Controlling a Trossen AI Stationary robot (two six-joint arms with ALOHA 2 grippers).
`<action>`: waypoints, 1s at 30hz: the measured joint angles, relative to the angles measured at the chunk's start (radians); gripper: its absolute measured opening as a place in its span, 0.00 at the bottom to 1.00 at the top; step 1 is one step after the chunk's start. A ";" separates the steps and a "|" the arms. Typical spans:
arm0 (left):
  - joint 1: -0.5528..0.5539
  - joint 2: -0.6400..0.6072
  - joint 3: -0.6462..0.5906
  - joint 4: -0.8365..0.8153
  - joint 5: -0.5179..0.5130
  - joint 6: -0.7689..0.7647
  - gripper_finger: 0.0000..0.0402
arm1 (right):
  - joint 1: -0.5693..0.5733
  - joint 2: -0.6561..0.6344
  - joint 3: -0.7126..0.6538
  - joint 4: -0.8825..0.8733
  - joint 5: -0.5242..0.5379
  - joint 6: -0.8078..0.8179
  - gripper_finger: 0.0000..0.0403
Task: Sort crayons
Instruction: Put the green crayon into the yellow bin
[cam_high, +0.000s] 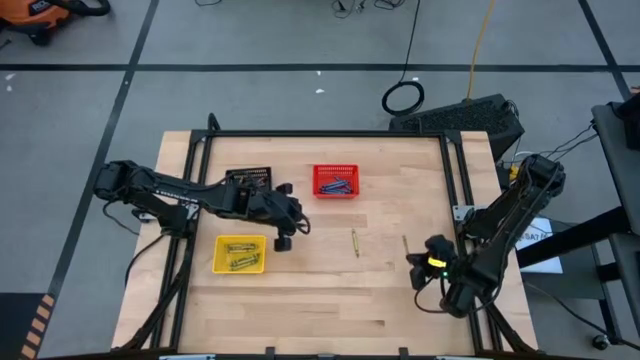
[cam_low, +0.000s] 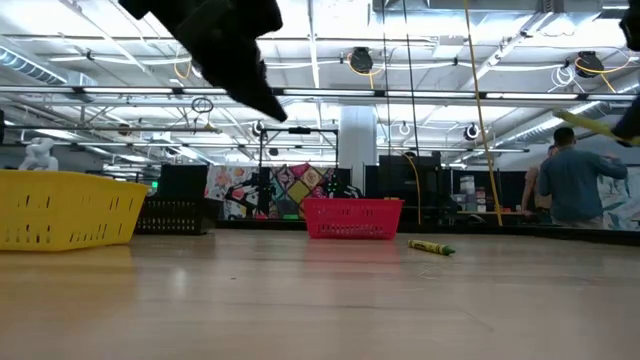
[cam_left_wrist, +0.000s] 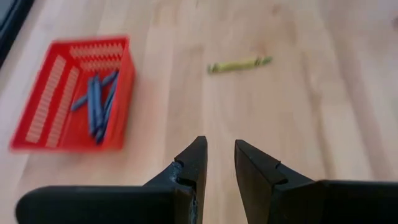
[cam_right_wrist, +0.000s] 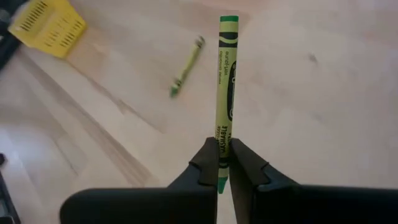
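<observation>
Table (cam_high: 320, 300): wood top, nearly cleared; you've most sorting done.
Yellow basket (cam_high: 240, 254): toward left edge, yellow-green crayons inside.
Red basket (cam_high: 336, 181): near far edge, blue crayons (cam_left_wrist: 96, 106) in it.
Black basket (cam_high: 249, 178): toward far-left corner, contents hidden by arm.
Left gripper (cam_left_wrist: 219, 163): above the table, fingers apart, nothing btwn.
Right gripper (cam_right_wrist: 222, 163): near right edge, clamped on a yellow-green crayon (cam_right_wrist: 226, 93).
Loose crayon (cam_high: 354, 243): mid-table, yellow-green; you've that one left to sort.
</observation>
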 joint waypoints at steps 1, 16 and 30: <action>0.000 0.000 -0.002 0.026 0.013 0.000 0.20 | -0.006 0.000 0.000 0.006 0.017 -0.024 0.00; -0.009 0.083 -0.004 0.343 0.183 -0.079 0.20 | -0.203 0.000 0.001 0.501 0.277 -0.830 0.00; -0.025 0.147 -0.003 0.666 0.218 -0.180 0.20 | -0.375 0.000 0.002 1.041 0.125 -1.500 0.00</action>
